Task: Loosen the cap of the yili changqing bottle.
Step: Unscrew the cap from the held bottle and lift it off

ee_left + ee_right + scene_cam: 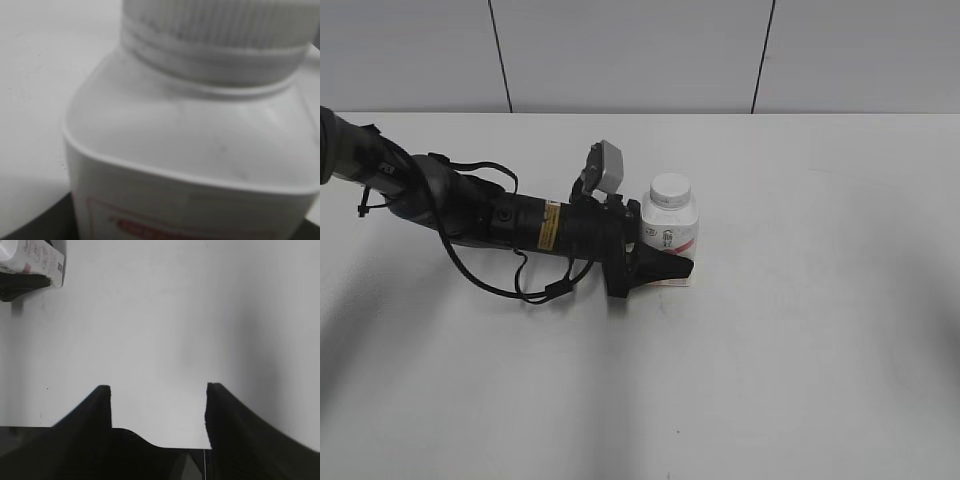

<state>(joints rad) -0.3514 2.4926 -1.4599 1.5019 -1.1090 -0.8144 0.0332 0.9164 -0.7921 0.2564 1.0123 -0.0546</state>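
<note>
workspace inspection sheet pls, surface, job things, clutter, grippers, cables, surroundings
surface: plain white table, bare around the bottle
job's things: small white squarish plastic bottle with pink-red label upright; ribbed round white screw cap on its neck
clutter: nothing seen
grippers: left gripper closed around the bottle's lower body; right gripper open, empty, above bare table
cables: black cables looping along the left arm
surroundings: grey panelled wall behind
</note>
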